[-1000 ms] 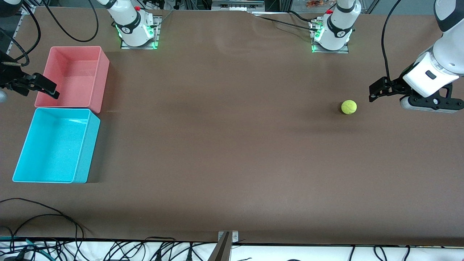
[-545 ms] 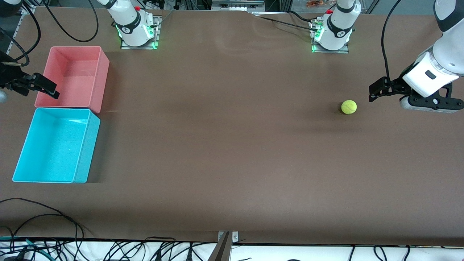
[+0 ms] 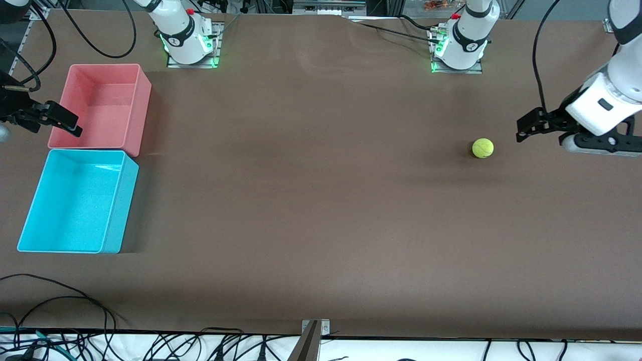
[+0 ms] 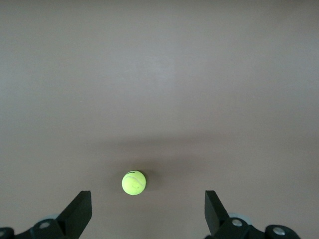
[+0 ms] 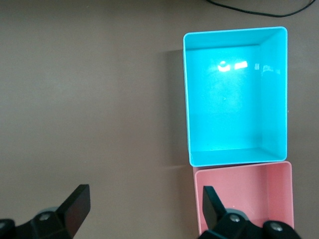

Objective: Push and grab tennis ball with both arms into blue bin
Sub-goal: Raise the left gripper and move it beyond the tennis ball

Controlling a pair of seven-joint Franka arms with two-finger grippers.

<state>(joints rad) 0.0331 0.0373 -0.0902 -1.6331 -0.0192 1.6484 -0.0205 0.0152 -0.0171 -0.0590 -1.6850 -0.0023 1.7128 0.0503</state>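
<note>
Ball (image 3: 482,148) resting on bare table, mid-right of the front frame, well apart from the blue bin (image 3: 120,200) at lower left (pink bin (image 3: 143,108) just above it in frame). Left gripper (image 3: 527,128) near the ball at the right edge, fingers spread, grasping nothing; shifted slightly rightward in frame over the last second, likely lining up a push. Right gripper (image 3: 62,123) waiting at the pink bin's edge, spread, empty. Ball unmoved; push not yet begun.

Left gripper (image 3: 524,129) now farther from tennis ball (image 3: 482,148).
</note>
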